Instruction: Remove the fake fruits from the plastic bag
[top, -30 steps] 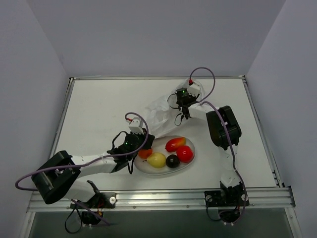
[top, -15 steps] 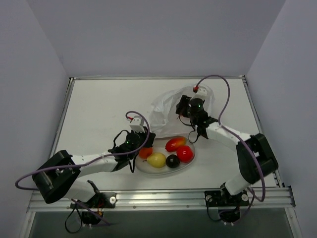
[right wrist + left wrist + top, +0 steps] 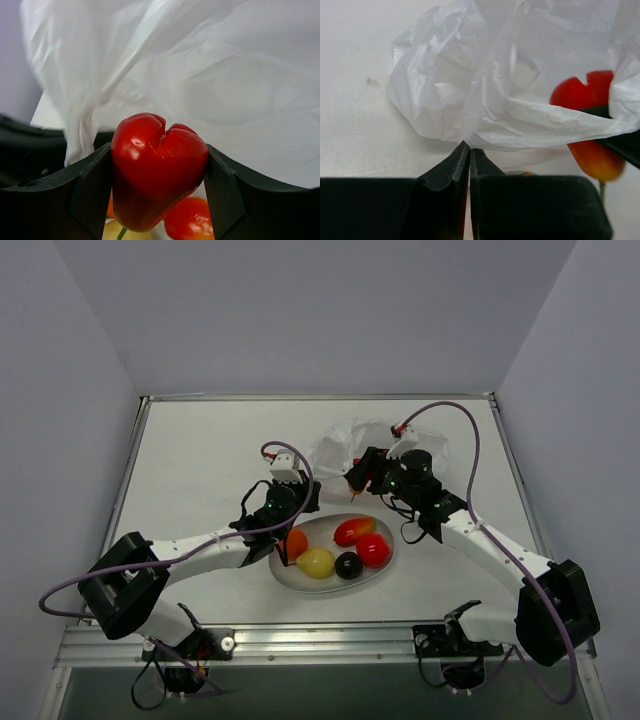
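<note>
The crinkled white plastic bag (image 3: 372, 440) lies behind the white oval plate (image 3: 383, 566). On the plate sit an orange (image 3: 296, 543), a yellow pear-like fruit (image 3: 316, 562), a red-orange elongated fruit (image 3: 354, 530), a red round fruit (image 3: 373, 549) and a dark plum (image 3: 347, 565). My right gripper (image 3: 356, 483) is shut on a small red fruit (image 3: 159, 170), held in the air by the bag's front edge, just behind the plate. My left gripper (image 3: 469, 148) is shut, its tips pinching the lower edge of the bag (image 3: 485, 90). The held fruit also shows in the left wrist view (image 3: 580, 95).
The table (image 3: 200, 460) has raised edges at the left, back and right. The right arm's purple cable (image 3: 470, 455) loops over the bag's right side. The left arm (image 3: 200, 550) lies across the table's front left.
My right gripper has drawn the small red fruit out of the bag, moving slightly left and toward the plate. The bag has shifted right. My left gripper has moved back and right with the bag's edge.
</note>
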Available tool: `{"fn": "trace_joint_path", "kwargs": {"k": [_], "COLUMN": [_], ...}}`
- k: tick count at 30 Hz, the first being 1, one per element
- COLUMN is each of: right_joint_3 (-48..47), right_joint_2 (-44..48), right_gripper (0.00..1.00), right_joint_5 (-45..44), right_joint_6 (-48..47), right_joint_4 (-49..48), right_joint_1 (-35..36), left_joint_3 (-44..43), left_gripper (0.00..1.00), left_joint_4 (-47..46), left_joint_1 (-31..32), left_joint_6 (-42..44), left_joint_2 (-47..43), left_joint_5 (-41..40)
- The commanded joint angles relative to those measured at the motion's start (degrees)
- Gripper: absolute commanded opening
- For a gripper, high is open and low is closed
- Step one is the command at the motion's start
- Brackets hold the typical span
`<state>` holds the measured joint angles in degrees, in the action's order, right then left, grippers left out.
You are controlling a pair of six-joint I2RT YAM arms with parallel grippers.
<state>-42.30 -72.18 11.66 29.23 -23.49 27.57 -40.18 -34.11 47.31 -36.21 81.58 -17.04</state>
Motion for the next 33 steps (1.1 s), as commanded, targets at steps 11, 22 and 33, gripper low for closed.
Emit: {"fn": "trace_joint_path", "kwargs": {"k": [11, 22, 33], "right_joint_3": [0.9, -0.8, -2.9], "right_joint_2": [14.3, -1.1, -11.3], "right_gripper": [0.40, 0.41, 0.57], "right_joint_5": [0.0, -8.8, -11.2], "right_joint_6": [-3.2, -6.8, -8.7], "right_joint_4": [14.9, 12.1, 9.1], "right_joint_1": [11.2, 19.8, 20.4], "left_joint_3": [-14.8, -14.9, -12.9], "left_gripper": [0.02, 0.02, 0.02], "left_joint_4": [2.2, 3.3, 3.3], "left_joint_1": [-9.2, -10.6, -10.5], "left_joint_6": [-1.4, -1.0, -0.9], "left_joint_2": [10.7, 10.8, 10.1], "left_joint_5": [4.7, 6.1, 6.3]}}
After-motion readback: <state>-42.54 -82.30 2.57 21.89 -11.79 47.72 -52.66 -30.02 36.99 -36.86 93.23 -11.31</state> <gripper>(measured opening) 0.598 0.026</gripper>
